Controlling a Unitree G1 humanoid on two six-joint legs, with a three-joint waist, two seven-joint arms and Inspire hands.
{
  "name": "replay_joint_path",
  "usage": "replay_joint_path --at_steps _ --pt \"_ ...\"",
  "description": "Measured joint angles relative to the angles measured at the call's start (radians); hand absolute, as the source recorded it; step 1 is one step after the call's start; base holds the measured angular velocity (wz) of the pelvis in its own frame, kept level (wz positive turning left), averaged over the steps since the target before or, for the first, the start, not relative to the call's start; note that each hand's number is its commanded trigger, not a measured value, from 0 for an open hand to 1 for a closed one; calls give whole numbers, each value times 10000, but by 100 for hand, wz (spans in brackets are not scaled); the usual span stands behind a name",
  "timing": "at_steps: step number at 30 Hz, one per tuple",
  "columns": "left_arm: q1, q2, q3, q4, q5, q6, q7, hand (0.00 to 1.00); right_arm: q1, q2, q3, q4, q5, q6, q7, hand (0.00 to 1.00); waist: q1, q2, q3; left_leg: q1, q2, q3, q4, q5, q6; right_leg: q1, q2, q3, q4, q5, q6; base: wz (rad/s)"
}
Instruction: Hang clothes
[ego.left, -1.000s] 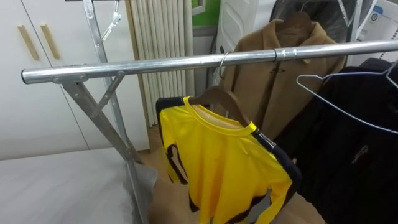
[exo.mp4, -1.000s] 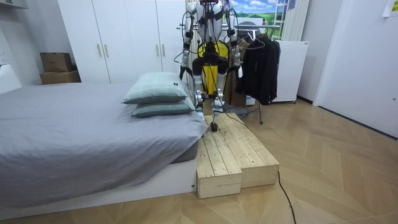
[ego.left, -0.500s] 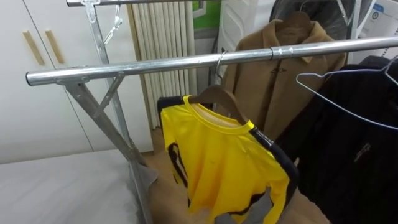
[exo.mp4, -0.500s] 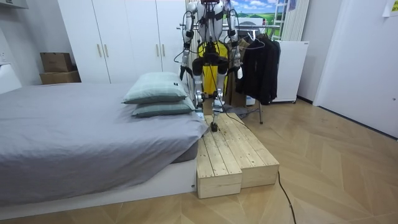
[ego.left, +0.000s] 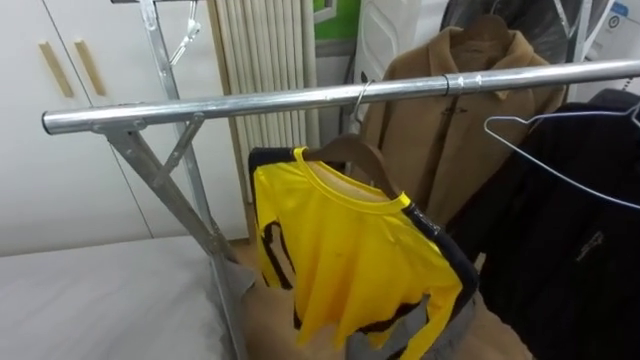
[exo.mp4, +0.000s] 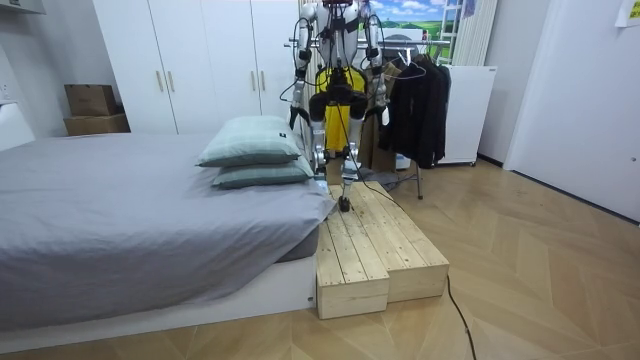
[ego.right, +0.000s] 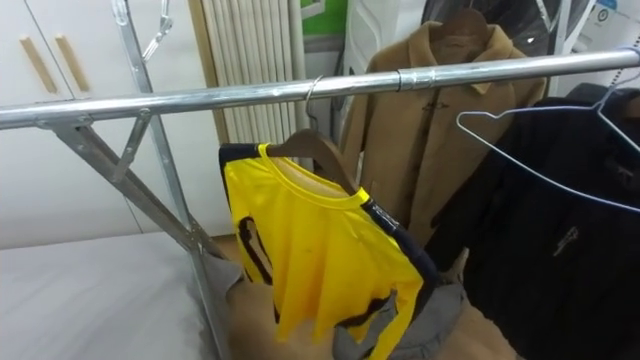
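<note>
A yellow shirt (ego.left: 350, 260) with dark trim hangs on a wooden hanger (ego.left: 352, 156). The hanger's metal hook (ego.left: 358, 98) sits over the silver rail (ego.left: 250, 102) of the clothes rack. The shirt hangs a little askew, with its right shoulder lower. In the room view I stand on a wooden platform (exo.mp4: 375, 245) facing the rack, the yellow shirt (exo.mp4: 345, 78) in front of me. My left hand (exo.mp4: 295, 117) and right hand (exo.mp4: 381, 104) are down at my sides, away from the shirt and too small to read.
A brown coat (ego.left: 470, 110) hangs behind the rail. Black clothes (ego.left: 560, 240) and an empty wire hanger (ego.left: 560, 160) hang at the right. The rack's slanted leg (ego.left: 170, 200) stands at the left, above the grey bed (ego.left: 90, 300). White wardrobes (ego.left: 60, 130) stand beyond.
The eye view has shifted slightly. The yellow shirt stays on the rail and its lower part sways a little.
</note>
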Motion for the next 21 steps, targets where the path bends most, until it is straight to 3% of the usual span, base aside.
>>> replay_joint_path --at_steps 12,21 --pt "5 -6 7 28 58 59 -13 0 -79 -17 54 0 -46 85 -253 0 249 -5 12 132 -6 -94 -3 0 1 162 -4 -23 -33 -63 18 2" --pt "-107 4 -62 -27 131 328 -14 0 -194 -73 87 -52 -372 190 -227 0 223 178 -26 -28 44 -115 97 4 -8 116 -58 -294 -16 -106 -63 6"
